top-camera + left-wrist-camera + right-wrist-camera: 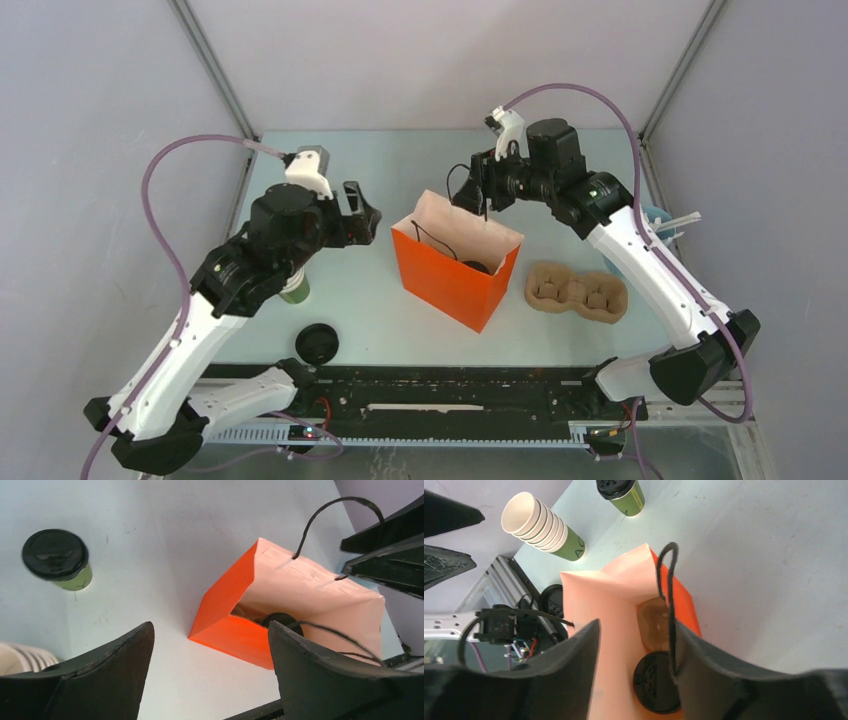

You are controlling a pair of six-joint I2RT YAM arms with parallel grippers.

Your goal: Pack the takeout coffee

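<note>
One takeout coffee [57,560], an olive-green cup with a black lid, stands on the table left of the orange paper bag [455,270]. A second lidded cup [656,682] sits inside the bag beside a brown pulp carrier [654,625]. My left gripper [210,627] hangs open above the table by the bag's left corner, holding nothing. Over the bag's mouth my right gripper [636,625] is open, and the black string handle [669,580] rests against one of its fingers.
A lidless nested stack of cups [544,527] stands upright at the left. A loose black lid [317,343] sits near the front edge. Another pulp carrier [577,292] lies right of the bag. Grey walls enclose the table.
</note>
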